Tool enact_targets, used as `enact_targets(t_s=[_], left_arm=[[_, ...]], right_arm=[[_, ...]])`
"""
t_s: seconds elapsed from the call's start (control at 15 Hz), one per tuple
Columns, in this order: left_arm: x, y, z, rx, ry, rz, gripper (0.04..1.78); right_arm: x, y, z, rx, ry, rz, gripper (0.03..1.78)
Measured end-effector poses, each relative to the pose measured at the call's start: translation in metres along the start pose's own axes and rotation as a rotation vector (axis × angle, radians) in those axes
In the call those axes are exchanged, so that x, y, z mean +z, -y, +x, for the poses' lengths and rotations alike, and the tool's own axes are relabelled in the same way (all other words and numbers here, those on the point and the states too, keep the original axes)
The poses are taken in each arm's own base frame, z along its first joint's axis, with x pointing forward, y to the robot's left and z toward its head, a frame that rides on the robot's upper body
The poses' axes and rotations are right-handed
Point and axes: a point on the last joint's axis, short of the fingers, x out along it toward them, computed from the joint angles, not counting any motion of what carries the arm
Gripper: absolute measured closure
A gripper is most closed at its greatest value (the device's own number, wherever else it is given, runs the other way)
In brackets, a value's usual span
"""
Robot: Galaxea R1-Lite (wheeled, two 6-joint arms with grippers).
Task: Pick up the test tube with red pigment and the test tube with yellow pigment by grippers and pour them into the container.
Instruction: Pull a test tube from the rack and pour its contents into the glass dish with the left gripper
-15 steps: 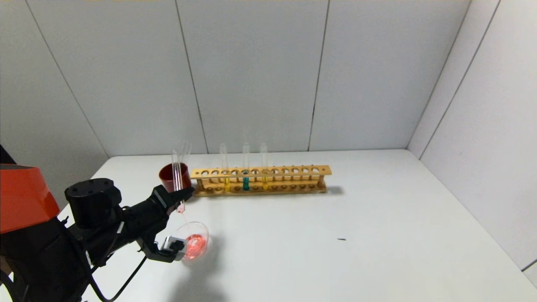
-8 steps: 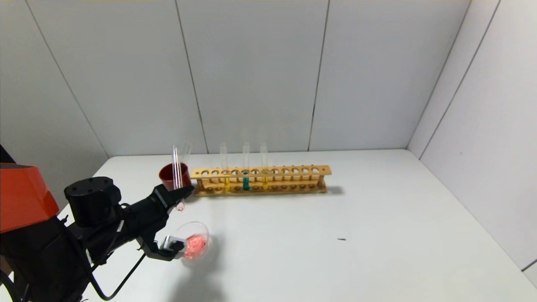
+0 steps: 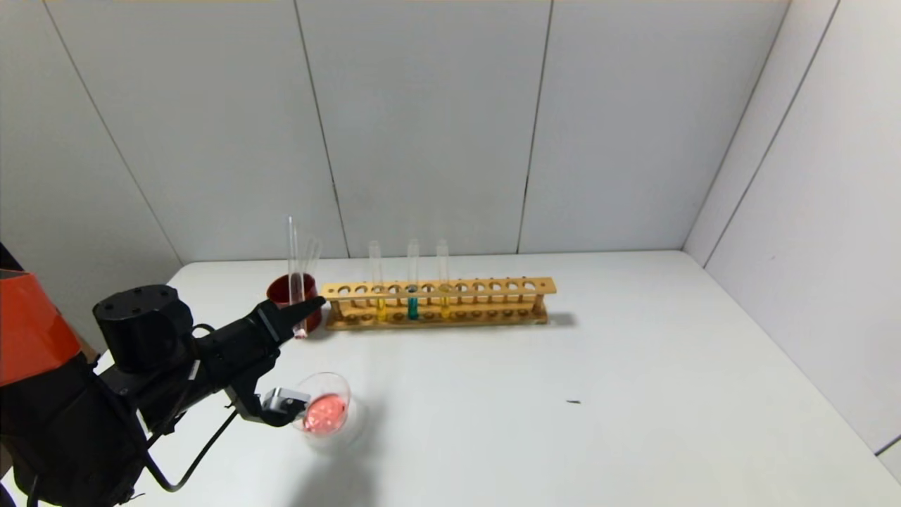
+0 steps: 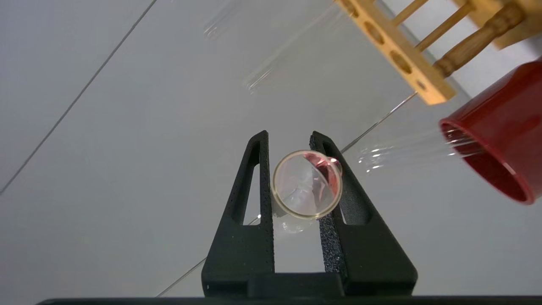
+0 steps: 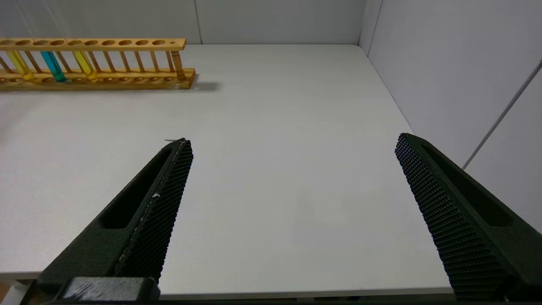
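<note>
My left gripper [image 3: 310, 308] [image 4: 289, 137] is shut on the test tube with red pigment [image 3: 293, 267] [image 4: 307, 184]. The tube is tipped well over in front of the dark red cup, its lower end pink with only a red smear left inside. The container [image 3: 343, 386], a clear glass dish, sits on the table below and nearer to me, holding red liquid. Two test tubes with yellow pigment [image 3: 380, 306] [image 3: 444, 306] [image 5: 19, 63] [image 5: 84, 63] stand in the wooden rack. My right gripper [image 5: 293, 140] hangs open over the table's near right part, with nothing between its fingers.
The wooden rack [image 3: 436, 289] [image 5: 127, 42] runs along the back of the table and also holds a teal tube [image 3: 412, 308]. The dark red cup [image 3: 281, 296] [image 4: 495, 161] stands at the rack's left end with an empty clear tube [image 3: 310, 253] leaning in it. Walls close the back and right.
The thin red stream from the tube into the dish has stopped. My left gripper has lifted the tube a little.
</note>
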Motion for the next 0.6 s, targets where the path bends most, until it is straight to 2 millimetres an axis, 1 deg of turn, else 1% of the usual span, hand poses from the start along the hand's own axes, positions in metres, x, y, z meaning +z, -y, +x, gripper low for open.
enact_targets(t_s=[0.27,0.6], left_arm=[[-0.0029,-0.0065,-0.0014,0.021,-0.012,0.042,1.47],[-0.0038,-0.0085,-0.0027,0.025,-0.017,0.052,1.47]], right_arm=[[0.0000,0.0000,0.0000,0.000,0.000,0.000,0.06],[0.0000,0.0000,0.0000,0.000,0.000,0.000,0.06]])
